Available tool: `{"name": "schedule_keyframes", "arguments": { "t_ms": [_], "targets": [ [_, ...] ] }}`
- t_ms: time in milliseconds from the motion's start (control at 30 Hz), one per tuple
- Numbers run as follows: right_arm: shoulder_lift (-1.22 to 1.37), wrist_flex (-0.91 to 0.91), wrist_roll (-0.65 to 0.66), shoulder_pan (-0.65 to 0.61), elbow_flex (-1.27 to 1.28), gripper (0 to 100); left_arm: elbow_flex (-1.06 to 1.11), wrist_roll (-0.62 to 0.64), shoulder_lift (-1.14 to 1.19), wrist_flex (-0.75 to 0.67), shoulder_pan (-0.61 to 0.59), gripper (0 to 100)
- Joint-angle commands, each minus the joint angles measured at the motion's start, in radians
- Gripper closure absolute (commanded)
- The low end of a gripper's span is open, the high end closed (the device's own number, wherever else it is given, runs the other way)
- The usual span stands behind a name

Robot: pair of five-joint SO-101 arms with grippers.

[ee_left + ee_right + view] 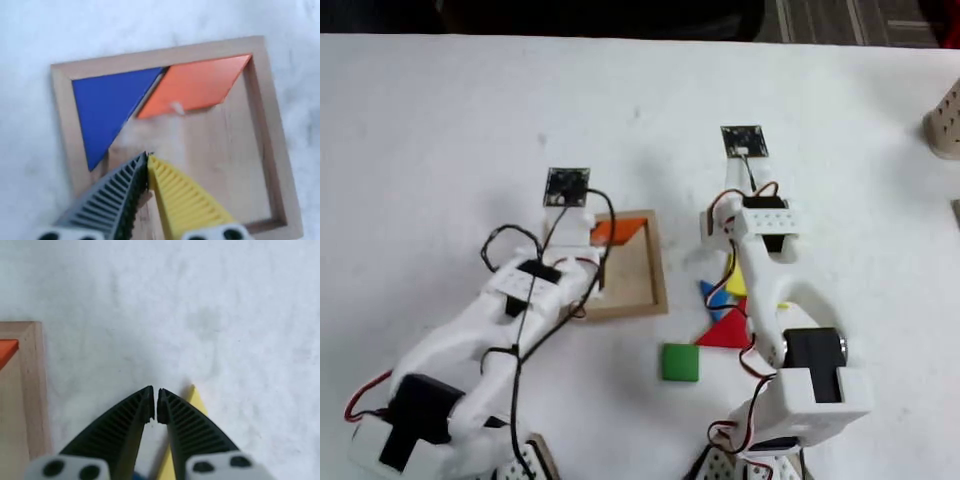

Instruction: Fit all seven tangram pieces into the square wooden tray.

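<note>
The square wooden tray [267, 125] holds a large blue triangle [107, 107] and an orange parallelogram [197, 85] side by side along one wall. My left gripper [148, 157] hangs over the tray's bare floor, its grey and yellow fingers shut with nothing between them. In the high view the tray [658, 275] is partly under the left arm [520, 300]. To its right lie the loose pieces: a green square [680, 362], a red triangle [725, 330], a small blue triangle [708, 295] and a yellow piece [735, 282]. My right gripper [155, 402] is shut and empty just above the yellow piece [196, 397].
The right arm [765, 230] covers part of the loose pieces. A corner of the tray [37, 385] lies beside the right gripper. A pale perforated object [945, 120] stands at the table's far right edge. The white table [470, 120] stretches bare behind both arms.
</note>
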Motion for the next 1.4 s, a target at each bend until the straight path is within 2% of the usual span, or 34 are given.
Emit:
{"name": "schedule_keyframes", "arguments": {
  "t_ms": [0, 333, 600, 733, 933, 1233, 1367],
  "targets": [
    [-0.005, 0.004, 0.000, -0.010, -0.055, 97.8, -0.032, -0.011, -0.031, 0.031, -0.027, 98],
    [-0.005, 0.002, 0.000, -0.010, -0.055, 97.8, -0.040, -0.011, -0.035, 0.080, -0.028, 98],
    [-0.005, -0.001, 0.000, -0.010, -0.055, 97.8, -0.052, -0.003, -0.036, 0.101, -0.079, 98],
    [-0.005, -0.001, 0.000, -0.008, -0.057, 97.8, -0.089, -0.003, -0.036, 0.155, -0.124, 98],
    [-0.005, -0.001, 0.000, -0.008, -0.057, 97.8, -0.095, -0.009, -0.038, 0.152, -0.122, 98],
    [-0.013, 0.007, 0.000, 0.008, -0.057, 97.8, -0.034, -0.011, -0.209, 0.150, -0.130, 98],
    [-0.016, 0.096, -0.009, 0.019, -0.081, 98.1, -0.008, -0.011, -0.278, 0.149, -0.160, 98]
  ]
}}
